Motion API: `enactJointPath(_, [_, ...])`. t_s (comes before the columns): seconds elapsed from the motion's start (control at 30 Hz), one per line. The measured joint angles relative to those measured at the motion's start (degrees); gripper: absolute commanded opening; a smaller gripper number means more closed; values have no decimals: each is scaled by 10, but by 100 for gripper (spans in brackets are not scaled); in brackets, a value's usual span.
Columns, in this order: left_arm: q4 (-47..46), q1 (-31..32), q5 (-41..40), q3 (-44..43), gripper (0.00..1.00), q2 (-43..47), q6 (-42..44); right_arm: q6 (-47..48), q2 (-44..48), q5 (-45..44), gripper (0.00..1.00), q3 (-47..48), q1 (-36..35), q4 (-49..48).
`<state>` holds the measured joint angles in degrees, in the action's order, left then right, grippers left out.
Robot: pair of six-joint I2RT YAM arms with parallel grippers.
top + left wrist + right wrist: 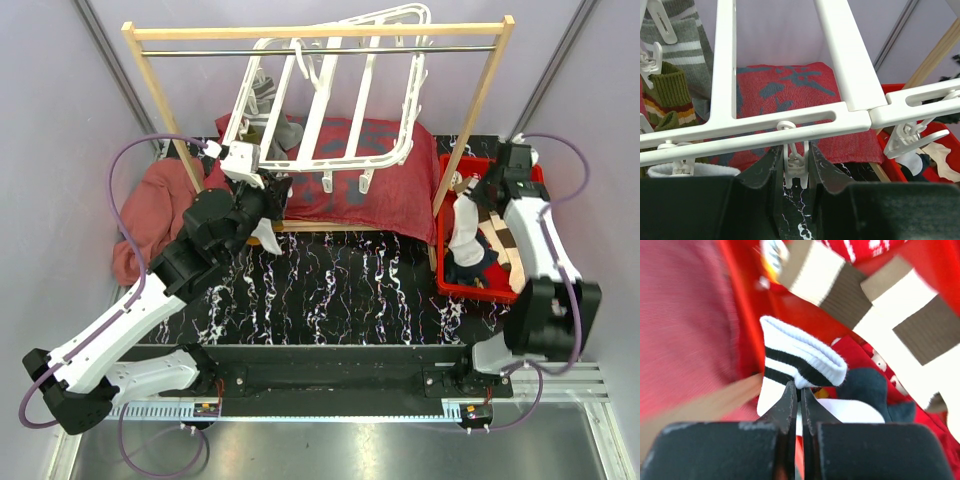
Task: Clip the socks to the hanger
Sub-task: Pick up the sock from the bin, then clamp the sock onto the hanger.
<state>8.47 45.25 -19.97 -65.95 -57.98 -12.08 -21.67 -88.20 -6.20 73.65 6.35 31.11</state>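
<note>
Two grippers are busy at opposite ends of the table [330, 290]. The left gripper [796, 156] is up at the near edge of the hanger [724, 65], its jaws pressed against either side of a clip [797, 172] that dangles from the front bar, so it grasps that clip. The hanger hangs tilted from the rail [320, 32], above a red cloth [400, 190]. At its left side a grey sock [687, 45] and an olive sock [670, 85] hang from clips, and a white cuff [690, 171] sits just under the next clip along the front bar. The right gripper [799, 392] is over the red bin [443, 230] at the right, clenched on a striped sock [800, 357], pinching it just below the cuff. Beneath it in the bin lie a navy sock [867, 387] and brown socks [880, 305] with white bands.
</note>
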Motion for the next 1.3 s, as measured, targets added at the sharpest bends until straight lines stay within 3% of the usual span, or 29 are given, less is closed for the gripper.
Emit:
enactJointPath(0.3, [-4,-4,2,4,0,0,0,10,212,56,0,-79,0,-4])
enactJointPath(0.77, [-15,-7,32,9,0,0,0,42,452,300,0,-160,-17,-58])
enactJointPath(0.9, [-17,-8,46,9,0,0,-3,50,486,367,0,-181,-57,-71])
enactJointPath(1.07, [-17,-11,63,9,0,0,-13,44,500,411,0,-235,-161,-118])
enactJointPath(1.3, [-21,-15,91,9,0,2,-24,-2,430,430,0,-303,-279,-259])
